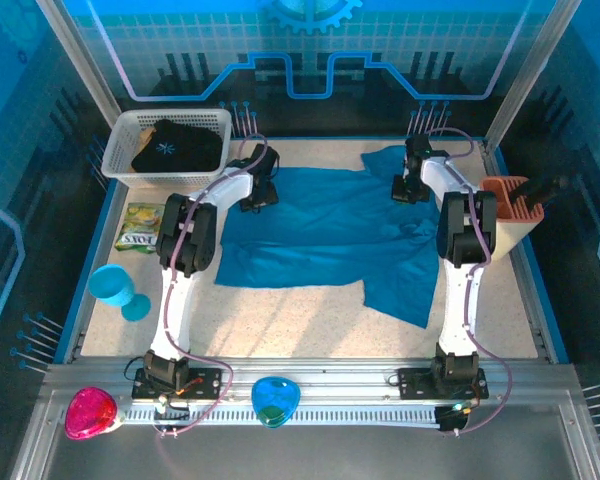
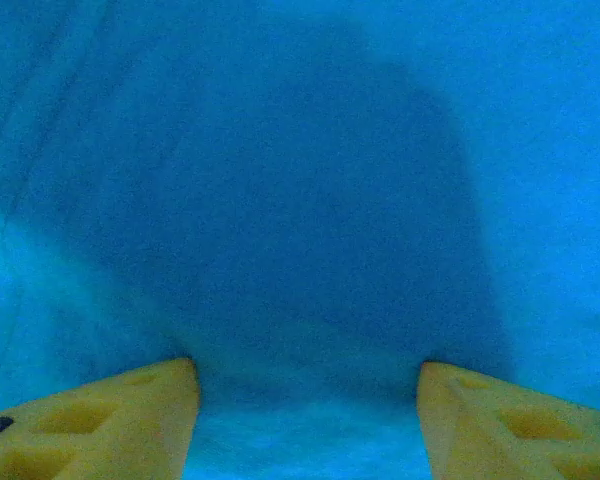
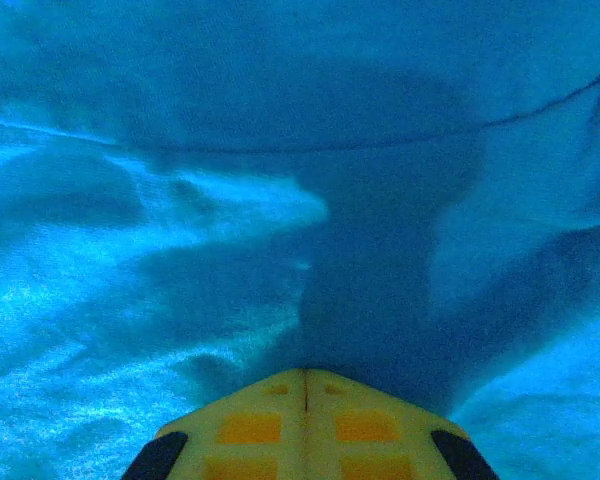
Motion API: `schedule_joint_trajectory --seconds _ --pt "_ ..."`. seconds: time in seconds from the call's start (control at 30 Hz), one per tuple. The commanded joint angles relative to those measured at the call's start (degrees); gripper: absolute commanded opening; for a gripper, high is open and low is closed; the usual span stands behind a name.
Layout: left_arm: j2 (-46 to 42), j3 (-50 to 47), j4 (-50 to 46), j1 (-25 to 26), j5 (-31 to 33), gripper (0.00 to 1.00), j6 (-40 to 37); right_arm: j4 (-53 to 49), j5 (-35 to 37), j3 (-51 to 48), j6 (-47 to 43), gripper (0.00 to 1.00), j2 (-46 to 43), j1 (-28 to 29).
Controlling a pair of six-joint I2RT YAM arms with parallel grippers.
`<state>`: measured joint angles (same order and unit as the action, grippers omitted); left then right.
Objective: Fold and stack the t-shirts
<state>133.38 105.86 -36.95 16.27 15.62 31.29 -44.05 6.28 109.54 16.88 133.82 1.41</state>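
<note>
The teal t-shirt (image 1: pixel 320 240) lies spread flat across the middle of the tabletop (image 1: pixel 280 320), one lower corner trailing toward the near right. The black t-shirt (image 1: pixel 175 145) sits bundled inside the white basket (image 1: pixel 113 155) at the far left corner. The left gripper (image 1: pixel 255 195) is positioned at the far left edge of the teal t-shirt; its jaws are wide apart directly over the cloth. The right gripper (image 1: pixel 408 188) is positioned at the far right edge of the same shirt; its jaws are pressed together with no gap, tips against wrinkled cloth. Whether cloth is caught between them cannot be determined. A light-blue cup (image 1: pixel 115 288) stands near the left edge.
</note>
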Motion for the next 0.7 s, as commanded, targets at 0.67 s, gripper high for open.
schedule_joint_trajectory --seconds 0.67 --pt "-19.65 -31.89 7.72 4.04 -6.74 0.56 5.02 -2.30 6.87 -25.90 1.37 0.00 -14.11 -3.77"
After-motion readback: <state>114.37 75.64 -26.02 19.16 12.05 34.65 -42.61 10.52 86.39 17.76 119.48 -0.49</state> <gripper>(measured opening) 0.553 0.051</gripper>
